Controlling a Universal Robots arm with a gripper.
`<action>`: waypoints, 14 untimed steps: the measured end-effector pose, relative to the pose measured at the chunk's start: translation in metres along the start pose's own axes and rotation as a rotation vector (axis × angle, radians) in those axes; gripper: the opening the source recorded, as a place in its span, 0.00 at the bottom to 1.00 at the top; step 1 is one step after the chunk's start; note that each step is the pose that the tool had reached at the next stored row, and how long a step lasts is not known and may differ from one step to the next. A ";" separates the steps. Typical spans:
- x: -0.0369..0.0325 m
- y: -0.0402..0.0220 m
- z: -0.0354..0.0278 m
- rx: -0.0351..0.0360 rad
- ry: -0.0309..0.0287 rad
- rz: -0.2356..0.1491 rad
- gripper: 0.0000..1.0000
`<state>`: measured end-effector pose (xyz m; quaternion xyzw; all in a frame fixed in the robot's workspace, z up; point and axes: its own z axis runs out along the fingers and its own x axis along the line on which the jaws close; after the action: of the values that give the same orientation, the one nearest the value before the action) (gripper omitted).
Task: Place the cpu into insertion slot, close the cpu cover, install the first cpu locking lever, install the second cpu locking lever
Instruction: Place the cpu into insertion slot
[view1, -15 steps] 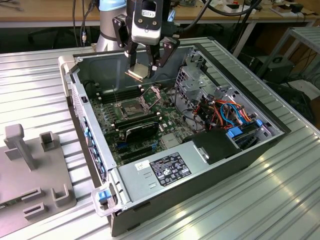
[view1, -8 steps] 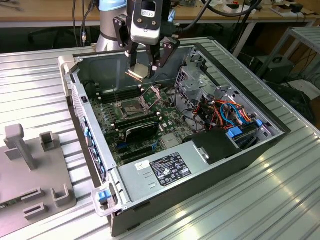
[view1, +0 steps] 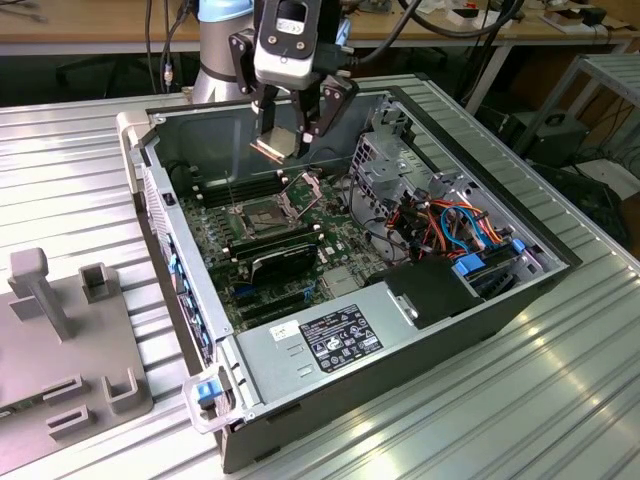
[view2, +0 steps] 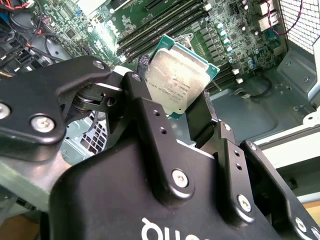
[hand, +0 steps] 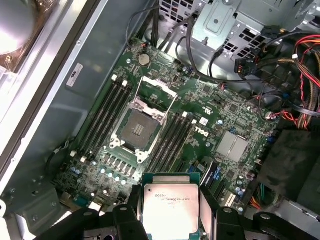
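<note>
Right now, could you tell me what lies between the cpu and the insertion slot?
Only open air: in the exterior view the gripper holds the cpu clear above the insertion slot.

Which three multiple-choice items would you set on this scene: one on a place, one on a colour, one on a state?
1. Where is the cpu relative to the motherboard?
A. lying flat on it
B. held above it by the gripper
C. underneath it

2. What colour is the motherboard?
A. green
B. red
C. white

3. How does the cpu cover stand at the insertion slot?
A. shut flat over it
B. taken out of the case
C. raised open, the slot bare

Answers:
1 B: both wrist views show the gripper clamping the cpu's edges, with the board beyond it.
2 A: the board is green around the slot.
3 C: the first wrist view shows the frame tilted up and the slot empty.
</note>
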<state>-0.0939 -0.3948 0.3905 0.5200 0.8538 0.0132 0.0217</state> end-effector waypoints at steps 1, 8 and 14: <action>0.0000 0.0000 0.0000 0.0002 -0.0003 0.007 0.55; 0.0000 0.0000 0.0004 0.0015 -0.0029 0.065 0.55; 0.0000 0.0000 0.0006 0.0028 -0.0054 0.119 0.55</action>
<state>-0.0939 -0.3948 0.3898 0.5700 0.8213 0.0118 0.0224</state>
